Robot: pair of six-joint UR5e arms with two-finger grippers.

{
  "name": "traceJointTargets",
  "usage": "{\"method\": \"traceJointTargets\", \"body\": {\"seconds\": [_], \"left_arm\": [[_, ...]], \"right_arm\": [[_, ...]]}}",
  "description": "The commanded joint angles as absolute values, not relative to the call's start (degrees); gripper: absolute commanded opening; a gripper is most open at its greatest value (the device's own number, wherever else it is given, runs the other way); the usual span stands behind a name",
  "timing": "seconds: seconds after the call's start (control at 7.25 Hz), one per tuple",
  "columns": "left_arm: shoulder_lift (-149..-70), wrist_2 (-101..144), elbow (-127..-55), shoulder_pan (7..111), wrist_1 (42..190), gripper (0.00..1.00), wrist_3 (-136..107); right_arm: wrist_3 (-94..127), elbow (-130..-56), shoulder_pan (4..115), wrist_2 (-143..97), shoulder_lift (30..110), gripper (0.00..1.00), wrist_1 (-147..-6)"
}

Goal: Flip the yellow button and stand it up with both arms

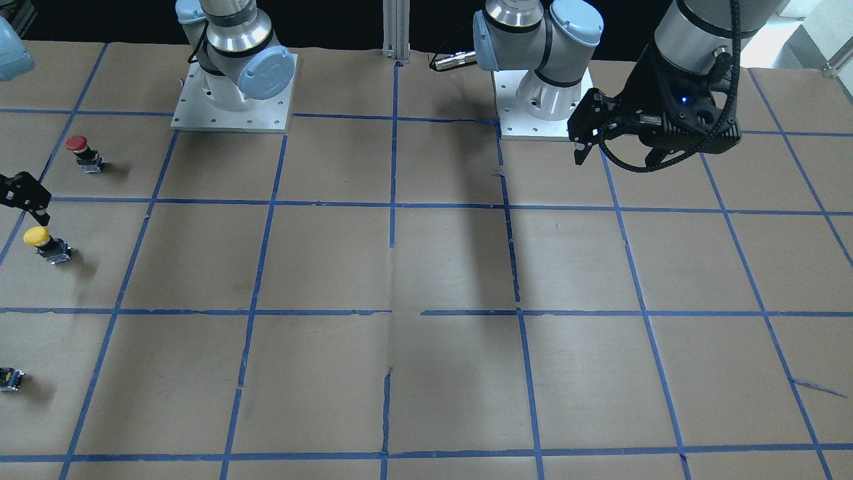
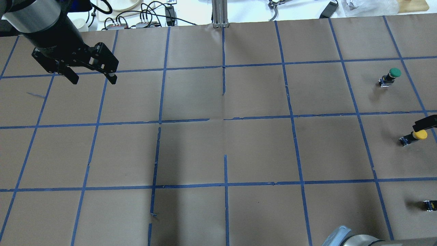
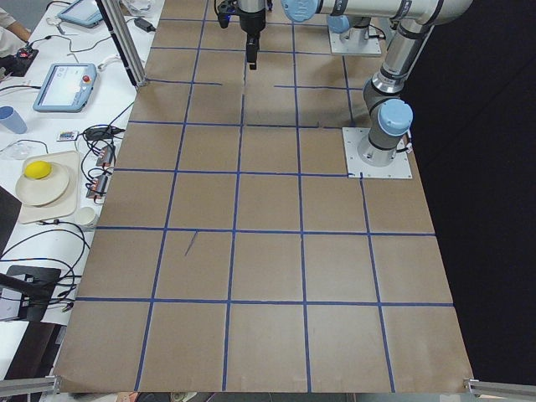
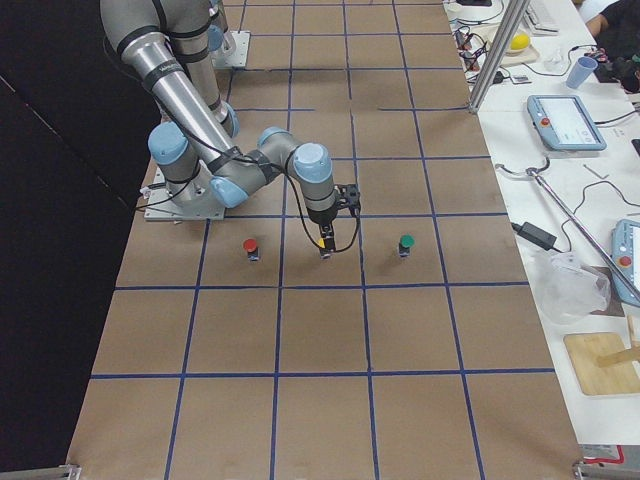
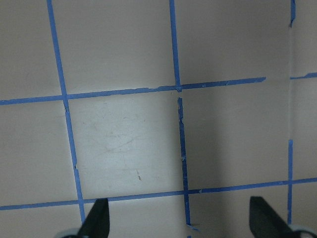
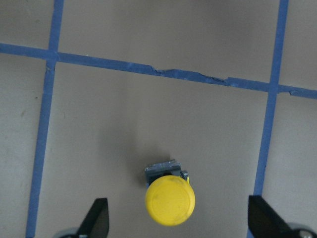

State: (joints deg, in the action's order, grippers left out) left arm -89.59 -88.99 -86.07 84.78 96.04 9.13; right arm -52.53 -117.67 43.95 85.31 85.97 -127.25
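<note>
The yellow button (image 1: 41, 241) stands with its cap up near the table's edge on my right side; it also shows in the overhead view (image 2: 414, 136) and the right side view (image 4: 322, 243). In the right wrist view the yellow button (image 6: 170, 198) sits between the spread fingers. My right gripper (image 1: 30, 200) is open, just above the button and not touching it. My left gripper (image 2: 92, 77) is open and empty, high over the far left of the table. In the left wrist view, the left gripper (image 5: 179, 220) has only taped paper below it.
A red button (image 1: 83, 152) stands one square nearer the robot than the yellow one. A green button (image 2: 391, 76) stands one square farther. The arm bases (image 1: 233, 100) are at the robot's side. Blue tape lines grid the brown paper.
</note>
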Motion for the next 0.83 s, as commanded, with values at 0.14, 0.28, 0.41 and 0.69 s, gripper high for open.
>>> {"method": "traceJointTargets", "body": {"seconds": [0.14, 0.28, 0.41, 0.69], "left_arm": [[-89.56, -88.6, -86.66, 84.73, 96.15, 1.0, 9.23], [-89.39, -88.42, -87.7, 85.16, 96.24, 1.0, 9.23], [-89.82, -88.51, -87.37, 85.34, 96.24, 1.0, 9.05], [-89.74, -88.95, -86.49, 87.18, 96.33, 1.0, 8.7]], "right_arm": [[-36.53, -107.7, 46.82, 85.43, 94.29, 1.0, -102.72], [-29.08, -104.45, 50.67, 85.95, 95.61, 1.0, -96.57], [-19.26, -100.93, 56.54, 87.52, 96.58, 1.0, -91.89], [-3.24, -95.47, 69.46, 89.12, 98.34, 1.0, -85.37]]}}
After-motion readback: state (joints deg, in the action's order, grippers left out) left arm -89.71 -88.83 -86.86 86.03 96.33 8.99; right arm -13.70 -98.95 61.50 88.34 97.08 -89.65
